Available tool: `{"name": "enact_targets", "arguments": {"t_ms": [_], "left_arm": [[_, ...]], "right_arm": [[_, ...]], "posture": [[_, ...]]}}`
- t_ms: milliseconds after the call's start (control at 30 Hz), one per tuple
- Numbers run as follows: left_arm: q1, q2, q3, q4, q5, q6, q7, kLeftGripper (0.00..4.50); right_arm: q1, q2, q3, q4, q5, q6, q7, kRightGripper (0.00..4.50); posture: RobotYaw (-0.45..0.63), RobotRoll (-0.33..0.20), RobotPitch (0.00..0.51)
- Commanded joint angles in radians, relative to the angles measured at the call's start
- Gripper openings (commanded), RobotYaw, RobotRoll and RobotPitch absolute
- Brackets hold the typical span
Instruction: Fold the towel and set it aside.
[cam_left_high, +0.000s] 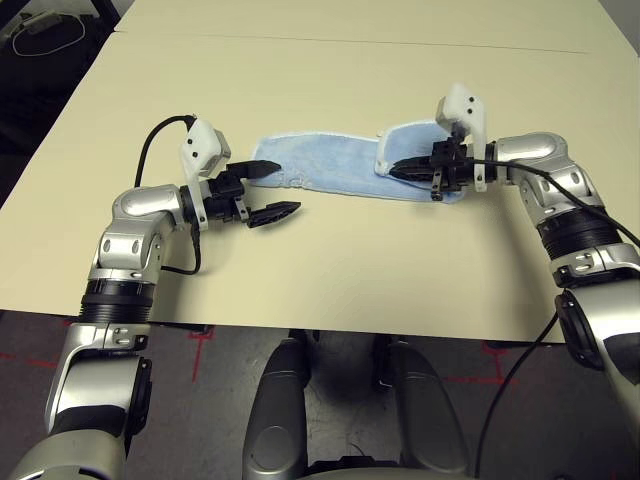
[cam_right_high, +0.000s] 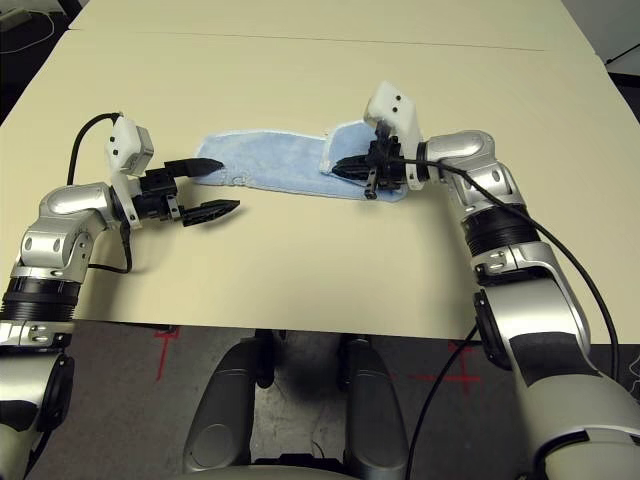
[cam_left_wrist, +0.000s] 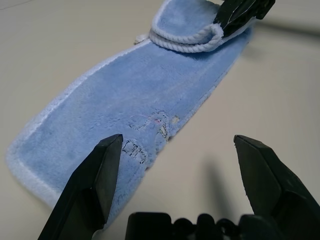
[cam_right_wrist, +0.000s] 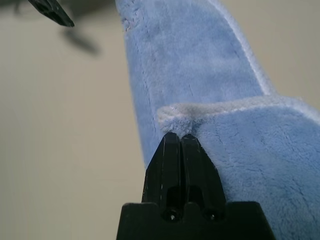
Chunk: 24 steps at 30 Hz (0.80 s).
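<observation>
The towel (cam_left_high: 330, 170) is a light-blue strip with white edging, lying flat across the middle of the table, and its right end is doubled over. My right gripper (cam_left_high: 392, 170) is shut on that doubled-over edge, fingertips pressed together on the white hem (cam_right_wrist: 175, 116). At the strip's left end my left gripper (cam_left_high: 286, 187) is open. One of its fingers (cam_left_wrist: 100, 170) rests over the cloth near a small dark embroidered mark (cam_left_wrist: 150, 135). The other finger (cam_left_wrist: 260, 170) hovers above bare table in front of the towel.
The beige table (cam_left_high: 330, 270) has a seam line (cam_left_high: 400, 42) running across its far part. Its front edge (cam_left_high: 300, 325) lies close to my body. Dark floor with a white cable (cam_left_high: 45, 35) shows past the table's far left corner.
</observation>
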Motion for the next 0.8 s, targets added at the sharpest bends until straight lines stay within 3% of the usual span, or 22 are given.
{"name": "enact_targets", "arguments": {"t_ms": [33, 333, 433, 767, 800], "left_arm": [[-0.004, 0.006, -0.008, 0.016, -0.001, -0.009, -0.013, 4.5], [0.001, 0.0, -0.012, 0.01, -0.002, -0.007, -0.014, 4.5], [0.004, 0.003, -0.011, 0.004, -0.003, -0.003, -0.014, 4.5], [0.015, 0.02, -0.004, 0.005, -0.005, -0.002, -0.018, 4.5], [0.014, 0.021, -0.003, 0.007, -0.006, -0.001, -0.017, 4.5]], "right_arm": [[0.027, -0.026, -0.012, -0.038, 0.024, 0.029, 0.03, 0.03], [0.065, -0.003, 0.035, -0.061, -0.009, -0.022, 0.017, 0.03], [0.067, 0.006, 0.024, -0.066, 0.007, -0.018, 0.019, 0.79], [0.052, -0.083, -0.091, -0.027, 0.114, 0.005, 0.101, 4.44], [0.051, -0.093, -0.099, -0.02, 0.119, 0.001, 0.11, 4.48]], "posture": [[0.0, 0.0, 0.251], [0.0, 0.0, 0.248], [0.01, 0.0, 0.243], [-0.01, 0.0, 0.232], [-0.01, 0.0, 0.232]]}}
